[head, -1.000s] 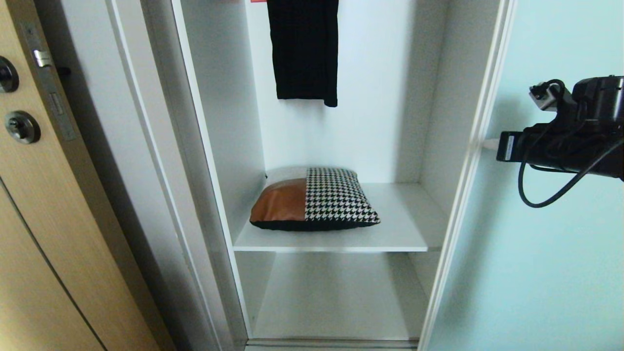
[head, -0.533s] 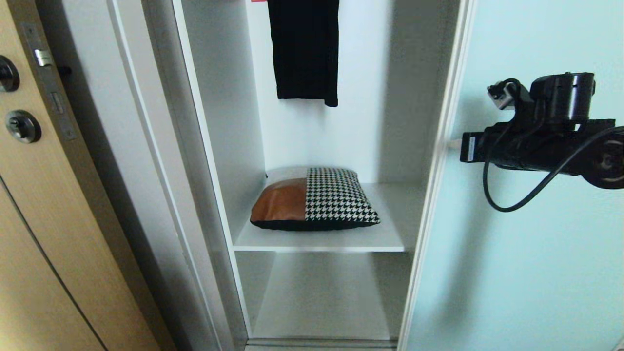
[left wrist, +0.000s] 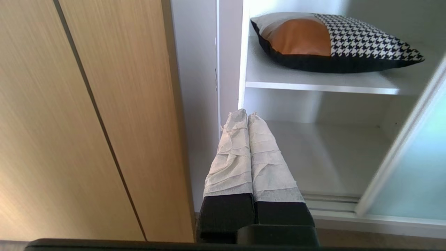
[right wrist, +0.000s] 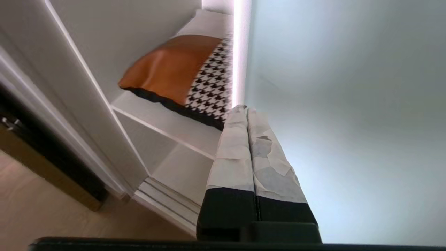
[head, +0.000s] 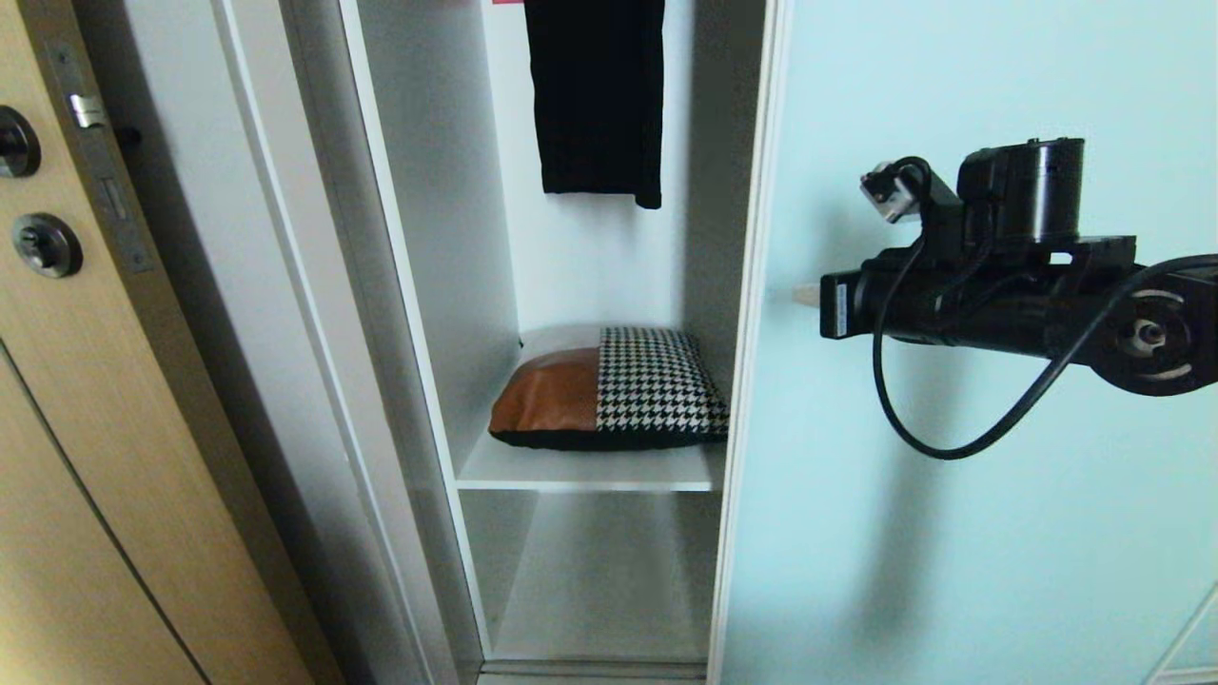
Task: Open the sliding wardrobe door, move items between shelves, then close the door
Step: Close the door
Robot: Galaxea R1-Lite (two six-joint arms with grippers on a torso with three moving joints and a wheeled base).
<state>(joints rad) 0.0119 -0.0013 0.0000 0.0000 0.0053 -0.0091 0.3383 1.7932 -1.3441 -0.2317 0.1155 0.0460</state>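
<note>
In the head view, my right gripper point(head: 804, 295) reaches out level from the right, its pale taped tips pressed together beside the slim silver-white frame of the sliding wardrobe door point(head: 952, 533), a tall pane of frosted aqua glass, smooth and matte. The door covers the right part of the wardrobe opening. In the open part, the patchwork pillow point(head: 609, 390) lies flat on the upper shelf point(head: 571, 471), a plain white board; its tan panel looks leathery, its houndstooth panel woven, and a dark band edges its underside. Its right corner is hidden behind the door frame. A black garment point(head: 595, 95) hangs straight above it. To the left stands a light wooden door point(head: 57, 457) with dark round knobs.

In the left wrist view, my left gripper point(left wrist: 244, 116) points at the white wardrobe side panel below the shelf, its two wrinkled, tape-wrapped fingers point(left wrist: 231, 153) closed flat against each other, holding nothing. The soft, plump pillow point(left wrist: 331, 40) sits on the shelf point(left wrist: 313, 82) above the bare lower board point(left wrist: 324, 157).

In the right wrist view, my fingers point(right wrist: 233, 150) are closed together, tips just beside the door's bright frame edge point(right wrist: 238, 52), with the frosted glass beyond and the pillow point(right wrist: 177, 69) past them.
</note>
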